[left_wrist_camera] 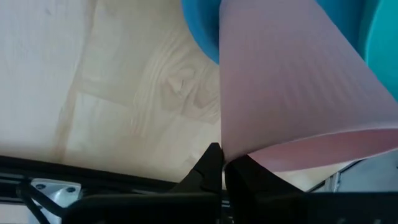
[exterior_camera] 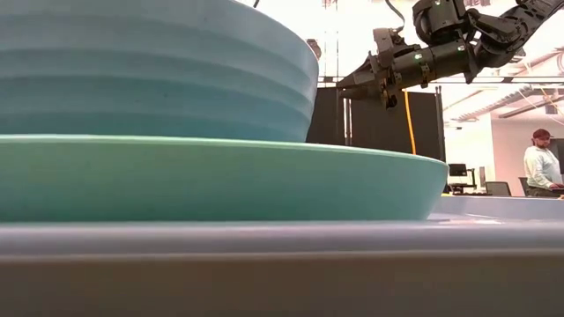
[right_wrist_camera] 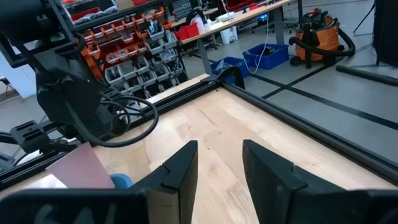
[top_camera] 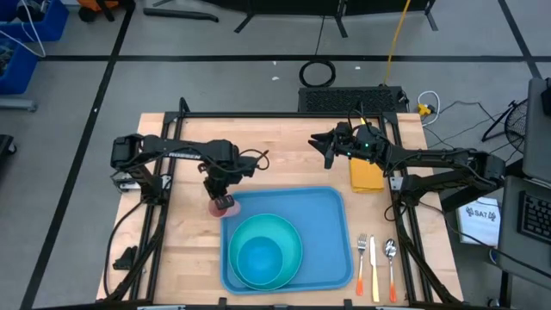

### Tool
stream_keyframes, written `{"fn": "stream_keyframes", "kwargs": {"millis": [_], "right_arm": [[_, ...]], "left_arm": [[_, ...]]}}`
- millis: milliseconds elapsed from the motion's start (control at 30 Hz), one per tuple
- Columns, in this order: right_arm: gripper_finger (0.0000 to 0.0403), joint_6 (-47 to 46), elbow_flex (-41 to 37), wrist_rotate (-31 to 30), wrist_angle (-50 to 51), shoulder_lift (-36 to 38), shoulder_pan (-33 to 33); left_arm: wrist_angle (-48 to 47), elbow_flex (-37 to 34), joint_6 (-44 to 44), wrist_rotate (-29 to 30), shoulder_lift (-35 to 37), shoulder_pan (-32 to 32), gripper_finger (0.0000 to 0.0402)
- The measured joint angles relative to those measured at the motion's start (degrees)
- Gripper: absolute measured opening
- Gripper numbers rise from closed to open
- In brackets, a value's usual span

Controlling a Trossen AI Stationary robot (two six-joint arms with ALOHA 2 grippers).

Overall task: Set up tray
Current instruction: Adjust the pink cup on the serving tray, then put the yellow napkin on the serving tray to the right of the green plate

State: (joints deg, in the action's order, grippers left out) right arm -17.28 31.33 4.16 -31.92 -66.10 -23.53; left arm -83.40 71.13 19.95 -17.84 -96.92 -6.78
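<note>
Pale wooden table [top_camera: 284, 155] on grey floor, blue tray [top_camera: 327, 215] at its near middle bearing turquoise plate [top_camera: 288, 237] and bowl [top_camera: 258, 258]; left gripper [top_camera: 222, 200] pinching pink cup [top_camera: 225, 205] at tray's far-left corner; right gripper [top_camera: 328, 148] raised, fingers spread, beside yellow napkin [top_camera: 366, 176]; cutlery [top_camera: 375, 267] right of tray; shelves of red bins [right_wrist_camera: 130, 37] beyond

The pink cup [left_wrist_camera: 292, 81] fills the left wrist view, cut off at twelve and three o'clock — the left gripper's [top_camera: 222, 196] fingertips in sight at its rim. The bowl [exterior_camera: 150, 66] and plate [exterior_camera: 220, 180] blur close up, perhaps hiding the table.
</note>
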Motion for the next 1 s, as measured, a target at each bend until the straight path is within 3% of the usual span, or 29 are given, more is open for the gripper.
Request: {"fn": "stream_keyframes", "kwargs": {"millis": [233, 533, 1000], "right_arm": [[0.0116, 0.2, 0.0, -0.1, 0.0, 0.0, 0.0], [0.0116, 0.2, 0.0, -0.1, 0.0, 0.0, 0.0], [0.0116, 0.4, 0.0, 0.0, 0.0, 0.0, 0.0]], "left_arm": [[0.9, -0.2, 0.0, -0.1, -0.1, -0.3, 0.0048], [2.4, 0.3, -0.2, -3.5, -0.1, -0.3, 0.0056], [2.6, 14.0, -1.3, 5.6, -0.1, -0.3, 0.0058]]}}
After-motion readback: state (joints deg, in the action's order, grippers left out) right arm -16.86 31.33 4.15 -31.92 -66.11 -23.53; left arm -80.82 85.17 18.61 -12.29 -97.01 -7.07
